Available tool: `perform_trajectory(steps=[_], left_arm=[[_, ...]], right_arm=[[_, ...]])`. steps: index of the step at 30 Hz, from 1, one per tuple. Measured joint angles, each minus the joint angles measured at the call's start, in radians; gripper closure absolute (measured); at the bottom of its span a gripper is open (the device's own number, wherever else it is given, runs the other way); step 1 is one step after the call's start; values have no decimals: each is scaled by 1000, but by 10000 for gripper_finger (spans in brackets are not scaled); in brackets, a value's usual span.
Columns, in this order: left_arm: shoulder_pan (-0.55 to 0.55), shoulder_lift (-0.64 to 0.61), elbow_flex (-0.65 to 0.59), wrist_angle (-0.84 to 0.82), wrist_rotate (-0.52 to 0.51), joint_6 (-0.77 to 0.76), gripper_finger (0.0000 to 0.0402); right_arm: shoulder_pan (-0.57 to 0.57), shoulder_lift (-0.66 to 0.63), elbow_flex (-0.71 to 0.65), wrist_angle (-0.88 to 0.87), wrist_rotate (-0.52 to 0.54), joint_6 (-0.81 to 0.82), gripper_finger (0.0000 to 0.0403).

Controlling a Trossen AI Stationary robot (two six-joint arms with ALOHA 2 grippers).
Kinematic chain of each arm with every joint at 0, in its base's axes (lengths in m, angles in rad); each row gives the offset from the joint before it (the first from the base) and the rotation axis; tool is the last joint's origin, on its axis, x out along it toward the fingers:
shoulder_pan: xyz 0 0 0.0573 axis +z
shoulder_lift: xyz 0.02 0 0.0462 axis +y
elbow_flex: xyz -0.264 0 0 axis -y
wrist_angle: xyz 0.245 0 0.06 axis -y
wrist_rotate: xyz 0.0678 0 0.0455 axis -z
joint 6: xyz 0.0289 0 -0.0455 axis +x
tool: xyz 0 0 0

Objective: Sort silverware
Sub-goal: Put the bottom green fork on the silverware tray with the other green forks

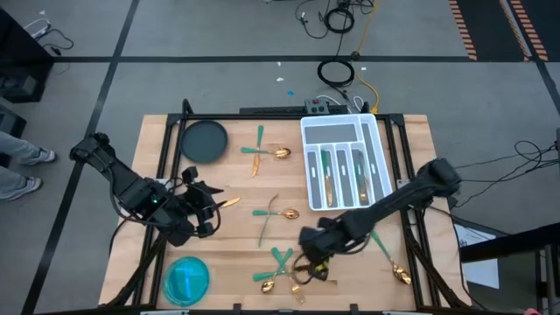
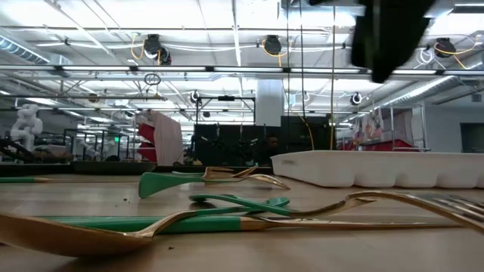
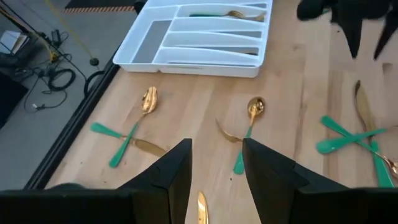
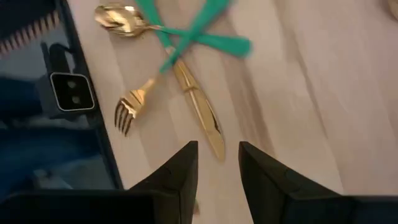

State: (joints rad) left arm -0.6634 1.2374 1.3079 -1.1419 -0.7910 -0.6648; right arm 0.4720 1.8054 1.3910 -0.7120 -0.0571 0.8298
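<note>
Now I'm hovering my right claw (image 4: 217,163), fingers apart, over a knife (image 4: 199,106) on the tabletop (image 1: 350,262). My left claw (image 3: 216,168) is waiting, fingers apart and empty.

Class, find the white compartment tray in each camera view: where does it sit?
High view: white tray right of centre, toward the top.
Low view: tray at the right, mid-height.
Left wrist view: tray at the table's far edge.
Right wrist view: not in it.
Shared landmark: the wooden tabletop.

Silverware (image 1: 278,213): shiny gold heads, teal-green handles. Compartment tray (image 1: 311,140): white. Round bowl (image 1: 187,278): translucent blue. Round plate (image 1: 204,140): dark grey. Worktop (image 1: 236,241): pale wood with lengthwise grain. Arms: black.
</note>
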Motion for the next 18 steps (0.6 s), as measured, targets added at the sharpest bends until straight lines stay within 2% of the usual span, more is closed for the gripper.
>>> perform_trajectory(steps=[3,6,13,18], left_arm=[[-17,-13,0,1,8,26,252],[-39,-33,0,1,15,48,252],[-98,-80,1,0,21,53,252],[-131,-109,1,-1,22,53,252]], right_arm=[[-2,81,98,27,-16,-57,284],[1,140,152,53,-16,-44,258],[8,238,159,84,7,238,172],[15,284,159,230,64,392,153]])
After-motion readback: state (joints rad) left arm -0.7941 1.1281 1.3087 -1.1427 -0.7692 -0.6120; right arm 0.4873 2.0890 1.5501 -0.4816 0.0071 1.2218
